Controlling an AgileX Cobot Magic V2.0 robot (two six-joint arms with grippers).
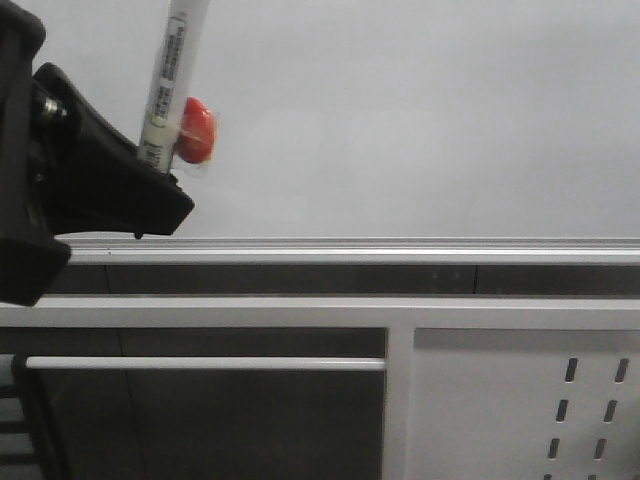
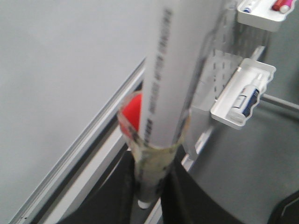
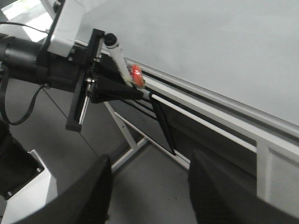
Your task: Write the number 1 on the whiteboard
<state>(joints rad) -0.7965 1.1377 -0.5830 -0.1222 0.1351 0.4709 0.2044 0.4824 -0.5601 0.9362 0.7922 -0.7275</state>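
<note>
The whiteboard (image 1: 400, 120) fills the upper front view, pale and glossy, with its silver bottom rail (image 1: 400, 248) below. My left gripper (image 1: 150, 175) is at the far left, just above the rail, shut on a white marker pen (image 1: 172, 70) that points up out of frame. A red piece (image 1: 195, 130) is taped to the pen beside the board. The left wrist view shows the pen (image 2: 177, 70) clamped between the black fingers (image 2: 182, 196). My right gripper (image 3: 149, 186) hangs open over the floor, well away from the board (image 3: 210, 42). The number 1 is out of view.
Below the rail run white frame bars (image 1: 200, 363) and a white perforated panel (image 1: 590, 400). Two white trays (image 2: 224, 114) (image 2: 257, 21) holding markers hang on that panel. The left arm's body (image 3: 42, 60) stands between the right gripper and the board's left part.
</note>
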